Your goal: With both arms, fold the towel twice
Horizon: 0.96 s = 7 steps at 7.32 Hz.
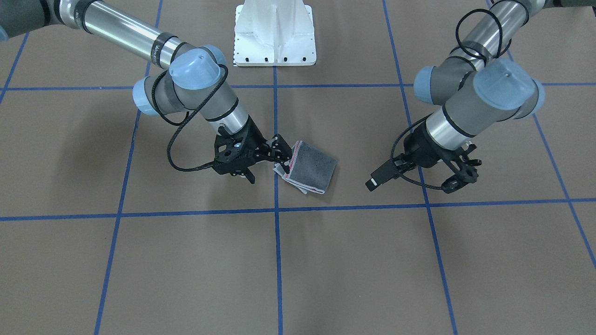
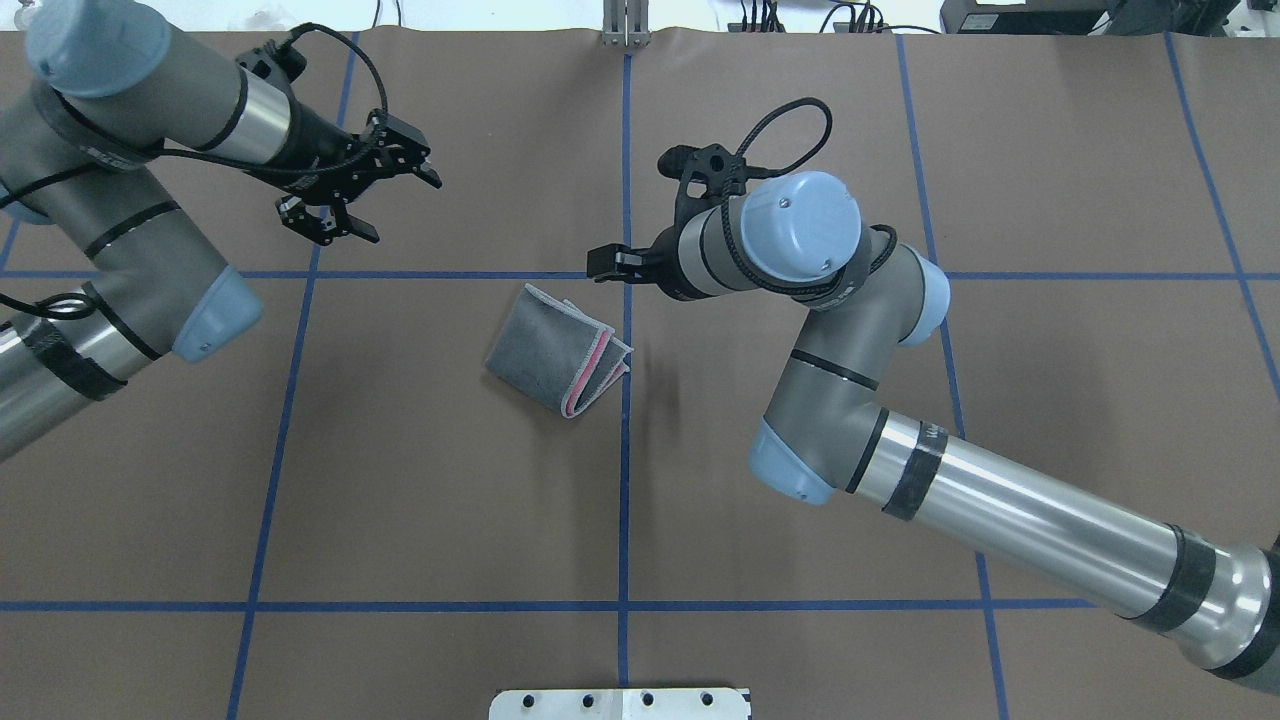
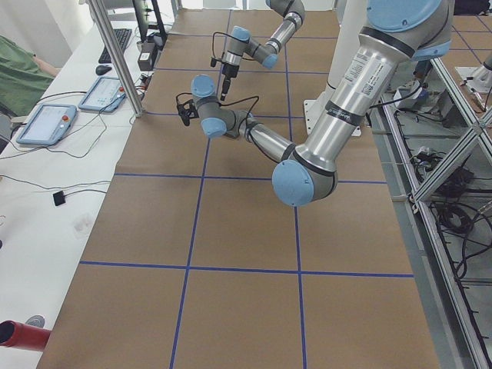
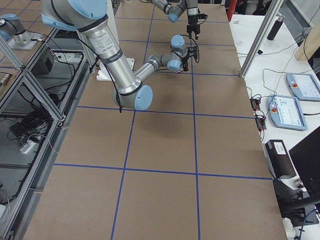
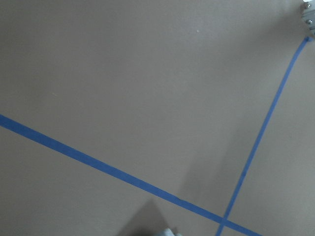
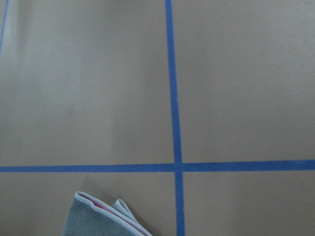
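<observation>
The towel lies folded into a small thick square on the brown table, dark grey face up, with pink and pale hem layers showing along one edge. My right gripper hovers beside that layered edge, its fingers apart and nothing between them. In the overhead view the wrist covers most of it, and only one black fingertip pokes out. The right wrist view catches a towel corner at its bottom edge. My left gripper stands open and empty, well away from the towel, and shows again in the front-facing view.
The white pedestal base stands at the robot's side of the table. Blue tape lines cross the brown surface. A side desk holds tablets and cables, with a metal post at the table's edge.
</observation>
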Tool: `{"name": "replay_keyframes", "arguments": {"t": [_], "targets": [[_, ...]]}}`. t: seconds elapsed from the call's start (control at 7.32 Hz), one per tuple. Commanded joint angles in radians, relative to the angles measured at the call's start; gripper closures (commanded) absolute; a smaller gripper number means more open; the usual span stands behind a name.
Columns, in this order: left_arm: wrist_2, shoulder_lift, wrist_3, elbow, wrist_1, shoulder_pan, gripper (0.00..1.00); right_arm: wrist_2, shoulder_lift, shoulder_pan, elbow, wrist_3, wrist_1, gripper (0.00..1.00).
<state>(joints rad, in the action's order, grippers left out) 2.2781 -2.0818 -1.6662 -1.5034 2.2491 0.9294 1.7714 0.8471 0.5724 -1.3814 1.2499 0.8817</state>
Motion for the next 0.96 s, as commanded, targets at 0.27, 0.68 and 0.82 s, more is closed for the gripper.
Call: {"name": "replay_keyframes", "arguments": {"t": [0.27, 0.68, 0.82], "targets": [[0.024, 0.022, 0.025, -0.005, 0.001, 0.019, 0.00, -0.041, -0.032, -0.040, 0.064, -0.208, -0.023, 0.24], [0.024, 0.046, 0.062, -0.001, 0.003, 0.020, 0.00, -0.081, -0.114, -0.066, 0.158, -0.256, -0.024, 0.30], [0.024, 0.046, 0.063, 0.000, 0.003, 0.022, 0.00, -0.081, -0.117, -0.069, 0.171, -0.268, -0.024, 0.31]]}}
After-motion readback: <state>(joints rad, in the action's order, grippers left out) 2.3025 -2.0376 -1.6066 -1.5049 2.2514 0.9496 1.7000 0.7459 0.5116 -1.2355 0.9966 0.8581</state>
